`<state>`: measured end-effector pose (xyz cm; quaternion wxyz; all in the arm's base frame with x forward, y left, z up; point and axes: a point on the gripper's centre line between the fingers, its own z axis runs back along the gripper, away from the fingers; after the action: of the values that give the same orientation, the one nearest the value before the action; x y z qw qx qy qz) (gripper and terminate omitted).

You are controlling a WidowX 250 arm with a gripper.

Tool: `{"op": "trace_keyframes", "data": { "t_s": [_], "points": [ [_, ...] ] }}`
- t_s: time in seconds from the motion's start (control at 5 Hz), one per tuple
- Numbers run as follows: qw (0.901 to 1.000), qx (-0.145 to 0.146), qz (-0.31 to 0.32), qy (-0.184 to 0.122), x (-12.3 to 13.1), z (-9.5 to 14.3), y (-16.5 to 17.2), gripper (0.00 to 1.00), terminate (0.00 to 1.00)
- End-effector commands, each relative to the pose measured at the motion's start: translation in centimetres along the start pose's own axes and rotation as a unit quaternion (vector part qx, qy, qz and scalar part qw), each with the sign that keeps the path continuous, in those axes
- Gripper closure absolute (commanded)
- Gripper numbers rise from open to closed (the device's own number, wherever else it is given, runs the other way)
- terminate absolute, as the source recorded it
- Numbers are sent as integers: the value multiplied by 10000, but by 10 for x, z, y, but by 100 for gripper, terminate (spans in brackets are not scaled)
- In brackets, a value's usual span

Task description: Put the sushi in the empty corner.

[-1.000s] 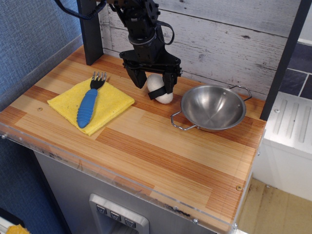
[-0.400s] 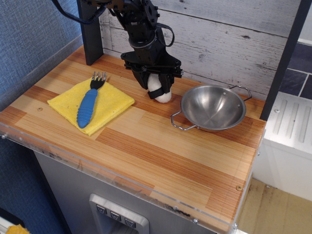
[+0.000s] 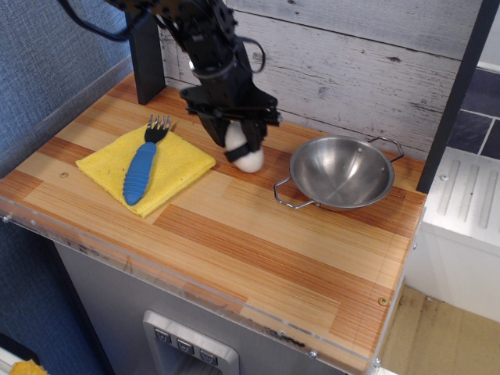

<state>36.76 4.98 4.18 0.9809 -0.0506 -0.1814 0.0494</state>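
Observation:
The sushi (image 3: 247,158), a small white rice ball with a black band, hangs between my black gripper's fingers (image 3: 237,146), lifted just above the tabletop between the yellow cloth and the steel bowl. The gripper is shut on it and covers its upper part. The empty corner (image 3: 367,305) is the near right corner of the striped wood tabletop, with a small screw head and a clear plastic rim, next to the white ridged unit (image 3: 465,199). It lies well to the right of and nearer than the gripper.
A steel bowl (image 3: 341,172) with wire handles stands right of the gripper. A yellow cloth (image 3: 146,164) with a blue-handled fork (image 3: 141,169) lies at the left. A dark post (image 3: 146,55) stands at the back left, a plank wall behind, a blue textured wall at the left.
The gripper closed on the sushi, lifted it off the table and moved it slightly left and toward the front.

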Motion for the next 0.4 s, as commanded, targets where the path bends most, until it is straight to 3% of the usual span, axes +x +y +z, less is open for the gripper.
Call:
{"op": "trace_keyframes", "data": {
  "t_s": [0.0,0.2],
  "points": [
    [9973,-92,-31,-722,30,48,-25,100,0],
    [9956,-176,-131,-914,33,66,-41,100,0]
  ]
}}
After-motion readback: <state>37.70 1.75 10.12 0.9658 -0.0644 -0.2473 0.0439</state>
